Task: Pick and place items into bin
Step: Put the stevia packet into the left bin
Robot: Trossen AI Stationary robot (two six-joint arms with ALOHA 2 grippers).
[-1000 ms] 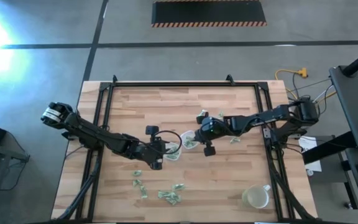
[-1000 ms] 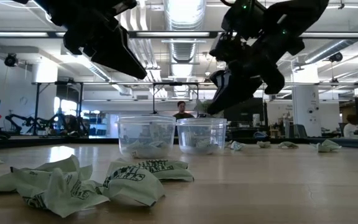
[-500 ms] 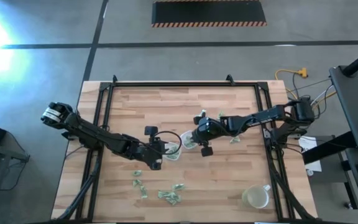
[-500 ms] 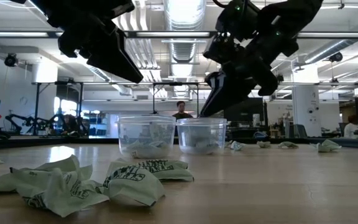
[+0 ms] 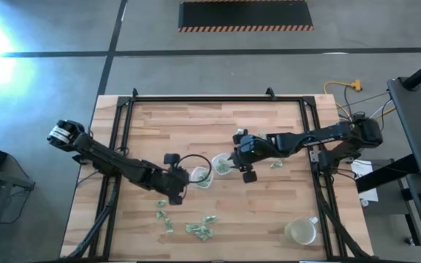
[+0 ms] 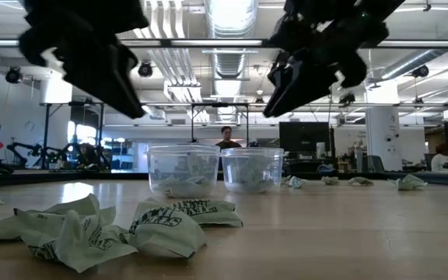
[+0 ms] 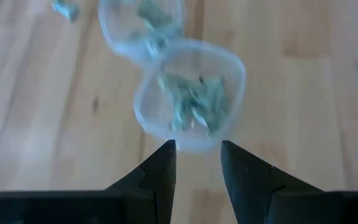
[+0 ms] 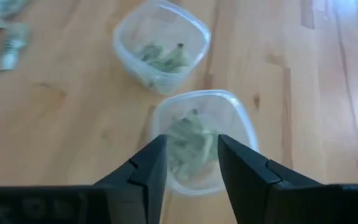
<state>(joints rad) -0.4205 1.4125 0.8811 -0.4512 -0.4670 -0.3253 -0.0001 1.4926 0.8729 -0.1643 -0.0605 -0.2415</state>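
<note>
Two small clear tubs stand side by side at mid-table, the left tub (image 5: pixel 202 176) and the right tub (image 5: pixel 222 166), each with crumpled green-and-white items inside (image 7: pixel 191 102) (image 8: pixel 188 140). More items lie loose on the wood near the front (image 5: pixel 199 231) (image 6: pixel 76 229) and beside the right arm (image 5: pixel 275 164). My left gripper (image 7: pixel 197 146) is open, hanging just left of the left tub (image 7: pixel 190 93). My right gripper (image 8: pixel 191 140) is open above the right tub (image 8: pixel 202 140), nothing between its fingers.
A yellowish-white mug (image 5: pixel 300 231) stands at the table's near right corner. Black frame rails (image 5: pixel 126 131) run along the table's left, far and right sides. Bare wood lies between the tubs and the far rail.
My right gripper has risen above the right tub and drawn back a little toward the table's right edge. My left gripper has pulled away from the left tub toward the table's left edge. Tubs and loose items have stayed in place.
</note>
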